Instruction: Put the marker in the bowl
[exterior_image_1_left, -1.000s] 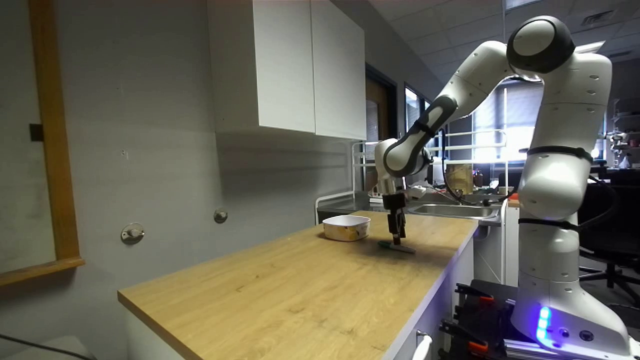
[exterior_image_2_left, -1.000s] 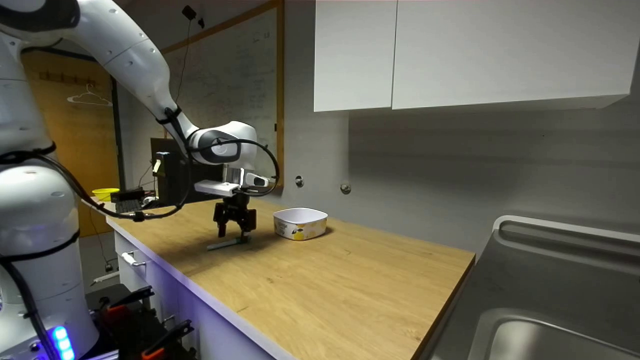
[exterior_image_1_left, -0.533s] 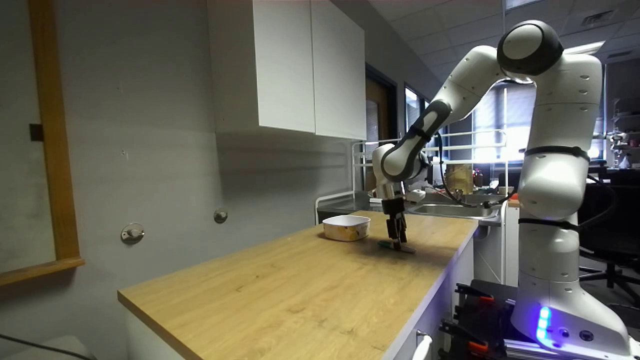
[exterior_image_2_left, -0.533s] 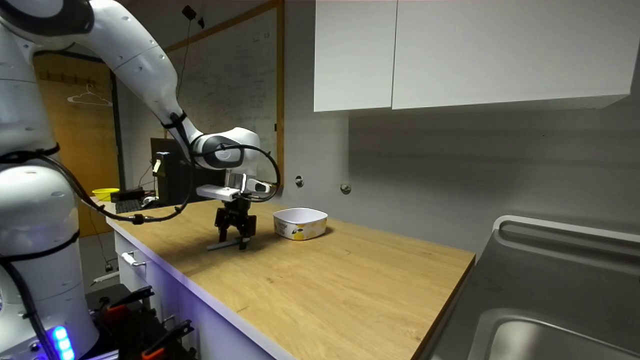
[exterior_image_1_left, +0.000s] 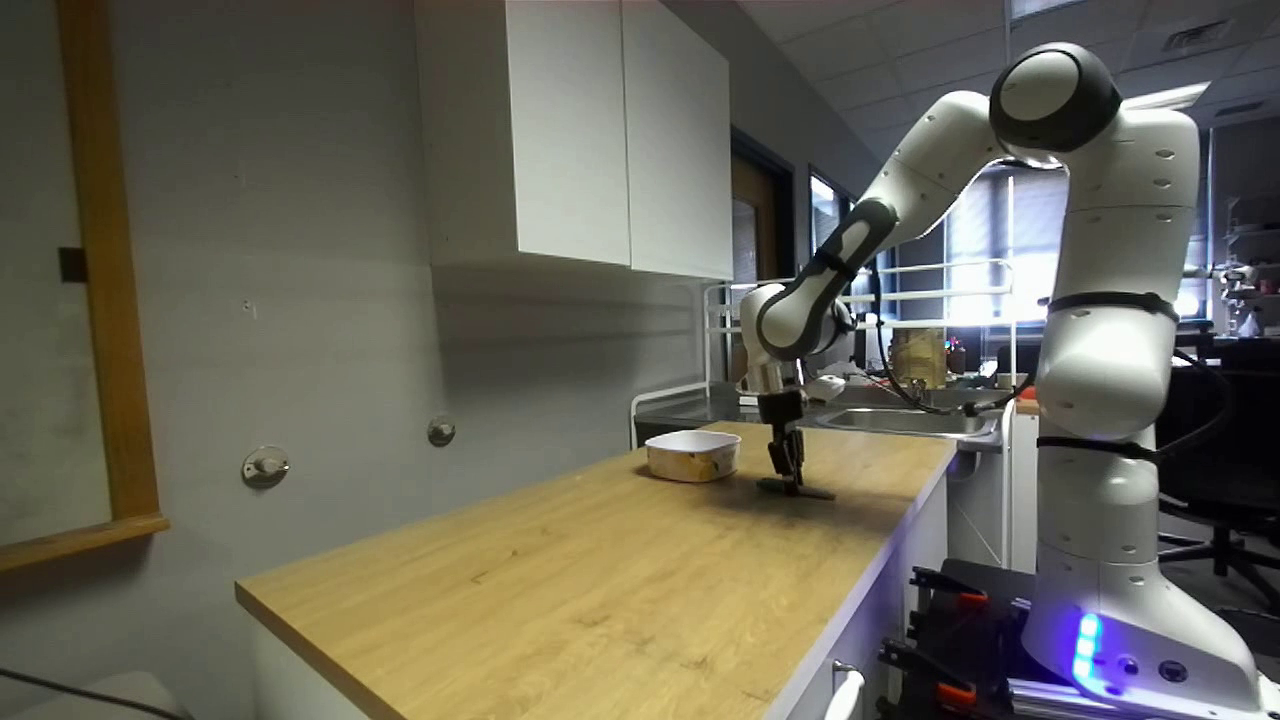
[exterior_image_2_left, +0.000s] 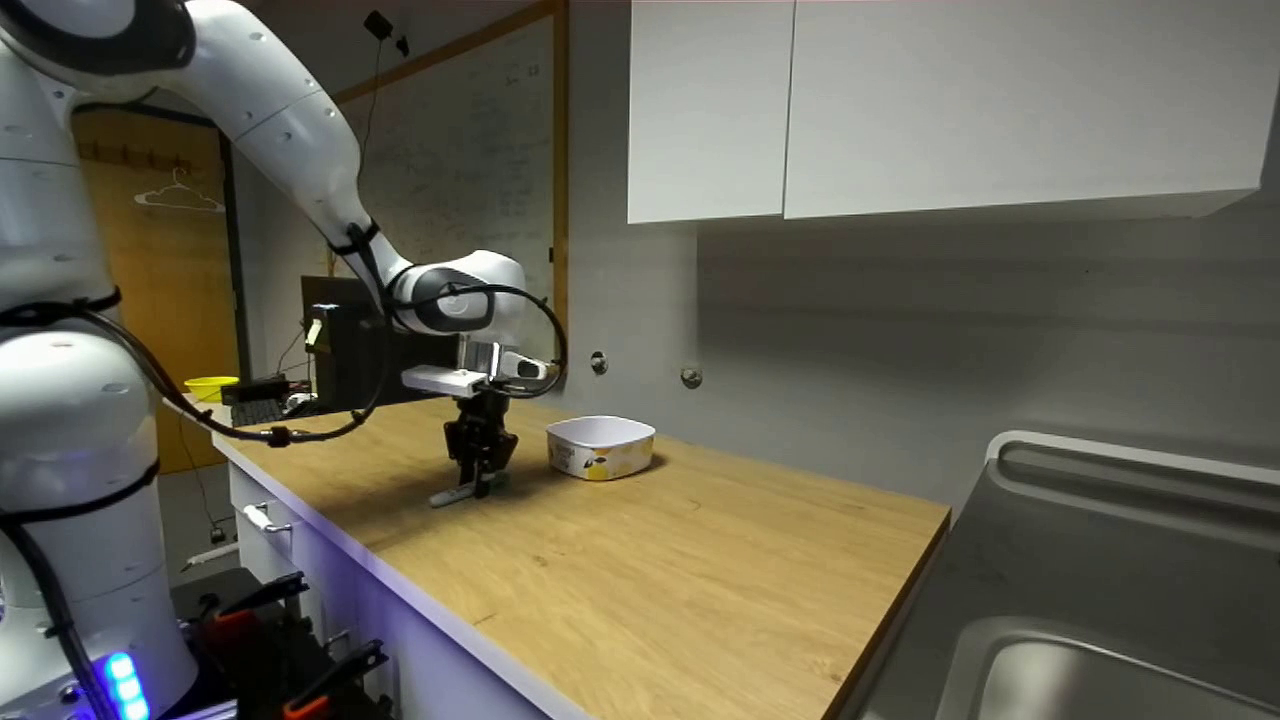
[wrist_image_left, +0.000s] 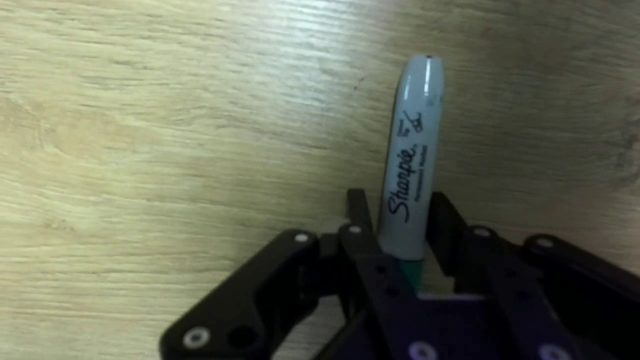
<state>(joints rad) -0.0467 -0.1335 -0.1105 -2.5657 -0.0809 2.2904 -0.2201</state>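
Note:
A pale grey Sharpie marker (wrist_image_left: 412, 150) with a green end lies between the fingers of my gripper (wrist_image_left: 398, 194) in the wrist view. Against its right side, or very close to it, stands one finger (wrist_image_left: 442, 220); a narrow strip of wood shows between the marker and the left finger (wrist_image_left: 357, 202), so the jaws are partly closed with a gap left. In both exterior views the gripper points down at the counter, and the marker (exterior_image_2_left: 452, 496) sticks out past the fingertips. Beside them, nearer the wall, sits the bowl (exterior_image_2_left: 600, 462), squarish, white inside, with a yellow pattern outside.
The wooden counter (exterior_image_1_left: 560, 570) carries the bowl and the marker. A grey wall stands behind the bowl, and white cabinets (exterior_image_2_left: 950, 110) hang above. At one end of the counter is a metal sink (exterior_image_2_left: 1080, 650). A drawer handle (exterior_image_1_left: 846, 690) juts out at the front.
My gripper has come down slightly around the marker, and its fingers have drawn much closer together. The marker has shifted and turned a little. The bowl has stayed put.

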